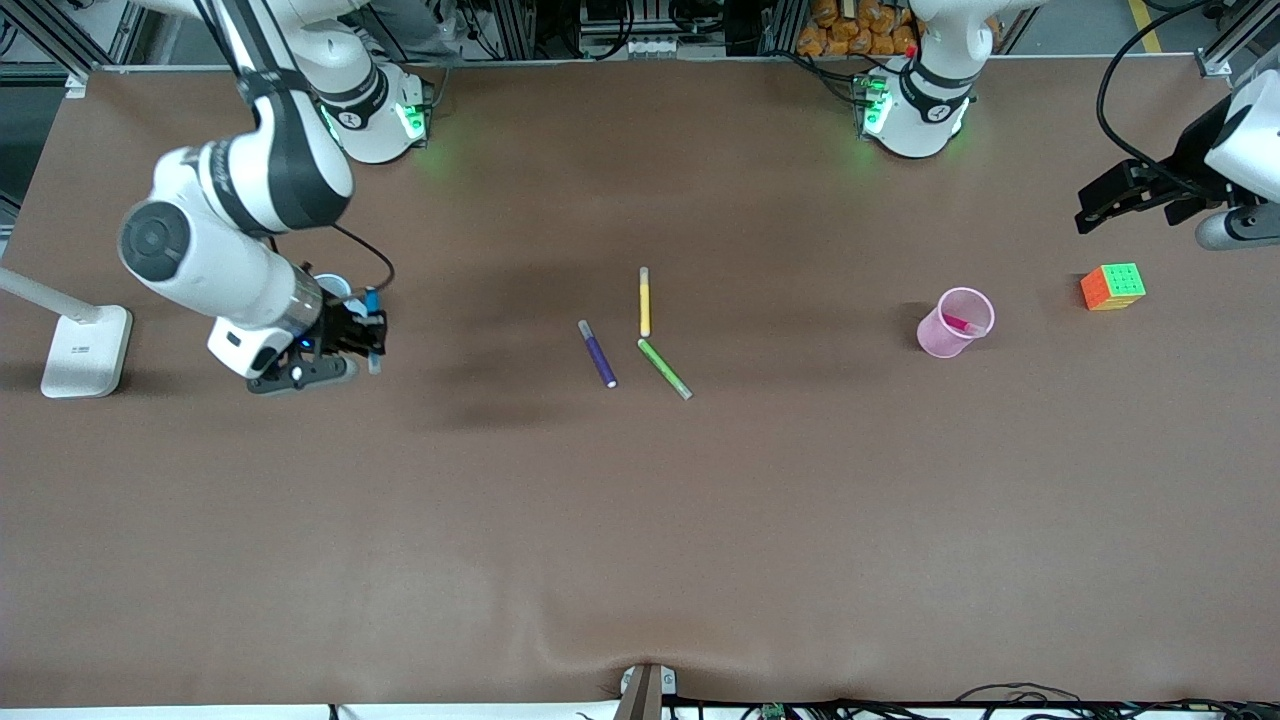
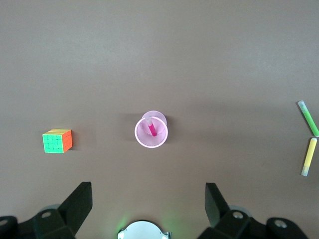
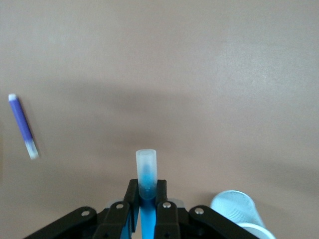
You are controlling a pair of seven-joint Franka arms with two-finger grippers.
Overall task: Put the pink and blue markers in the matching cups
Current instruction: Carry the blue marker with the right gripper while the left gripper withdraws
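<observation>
Your brown counter (image 1: 640, 520) runs wide under both arms. The right gripper (image 1: 368, 335) has its jaws clenched on the blue marker (image 3: 146, 172), held upright just beside the pale blue cup (image 3: 237, 209). The pink marker (image 2: 152, 129) sits inside the pink cup (image 2: 137, 134). The left gripper (image 2: 147, 199) waits, jaws released, above that cup. The purple pen (image 1: 598, 356), yellow pen (image 1: 645, 301) and green pen (image 1: 664, 368) lie mid-counter, well apart from both cups.

Both arms are made up of glossy white rounded shells broken by black joint bands, with green lights glowing at the bases. A thin black cable is looped just above the right gripper (image 1: 352, 335), which is all black with silver screws on its knuckles. The left gripper (image 1: 1115, 200) is black too, with cables trailing off it.
</observation>
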